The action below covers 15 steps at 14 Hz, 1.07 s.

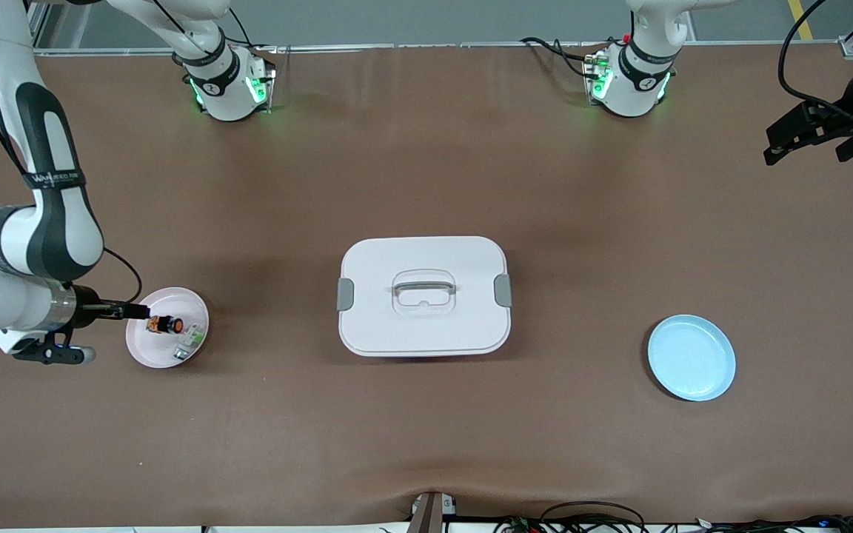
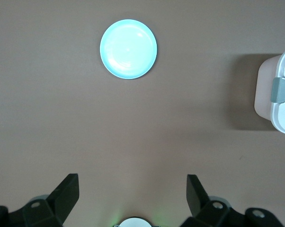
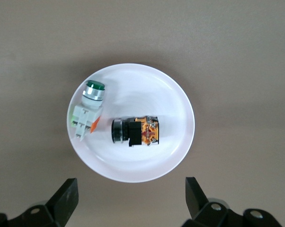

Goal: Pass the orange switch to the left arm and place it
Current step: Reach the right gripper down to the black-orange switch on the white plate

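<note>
With my right gripper spread wide over the pink plate, I should descend straight onto the orange switch lying there, avoiding the green-and-white component, while my left gripper waits open.

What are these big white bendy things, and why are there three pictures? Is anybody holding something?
They are two robot arms. One picture looks down on the whole brown table from high up. The other two come from small cameras on the arms' wrists, looking down past each gripper.

In the middle sits a white box with a lid and a handle. Toward the right arm's end is a pink plate with two small parts in it: the orange switch and a green-and-white button. Toward the left arm's end is a blue plate with nothing in it.

The right gripper hangs open over the pink plate. The left gripper waits, open, up in the air. Nobody holds anything yet.
</note>
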Available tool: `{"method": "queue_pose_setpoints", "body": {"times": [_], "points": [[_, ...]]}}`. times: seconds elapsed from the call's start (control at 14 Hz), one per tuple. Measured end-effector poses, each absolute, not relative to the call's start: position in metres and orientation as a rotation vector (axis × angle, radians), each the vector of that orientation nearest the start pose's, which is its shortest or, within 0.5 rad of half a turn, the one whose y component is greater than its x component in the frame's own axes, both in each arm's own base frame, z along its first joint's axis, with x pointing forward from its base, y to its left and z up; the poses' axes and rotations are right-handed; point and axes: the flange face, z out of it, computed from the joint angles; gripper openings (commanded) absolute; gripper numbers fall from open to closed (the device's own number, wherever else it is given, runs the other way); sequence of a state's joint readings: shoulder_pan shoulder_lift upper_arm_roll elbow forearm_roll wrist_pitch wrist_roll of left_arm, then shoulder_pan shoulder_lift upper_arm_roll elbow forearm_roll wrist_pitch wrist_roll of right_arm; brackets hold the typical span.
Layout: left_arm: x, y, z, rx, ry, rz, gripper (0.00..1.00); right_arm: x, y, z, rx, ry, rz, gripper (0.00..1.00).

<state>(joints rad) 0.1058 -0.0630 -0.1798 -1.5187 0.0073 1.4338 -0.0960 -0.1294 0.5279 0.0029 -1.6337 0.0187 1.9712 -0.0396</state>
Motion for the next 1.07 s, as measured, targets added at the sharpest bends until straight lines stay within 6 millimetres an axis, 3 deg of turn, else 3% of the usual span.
{"method": "queue_pose_setpoints", "body": {"times": [0.57,1.07], "points": [[0.528,-0.044,0.657,-3.123,-0.026,0.068,1.0,0.66,-0.081,0.242,-3.086,0.23,0.319,1.0],[0.529,-0.048,0.655,-3.123,-0.012,0.074,1.0,0.662,-0.076,0.222,-3.088,0.24,0.307,1.0]]}}
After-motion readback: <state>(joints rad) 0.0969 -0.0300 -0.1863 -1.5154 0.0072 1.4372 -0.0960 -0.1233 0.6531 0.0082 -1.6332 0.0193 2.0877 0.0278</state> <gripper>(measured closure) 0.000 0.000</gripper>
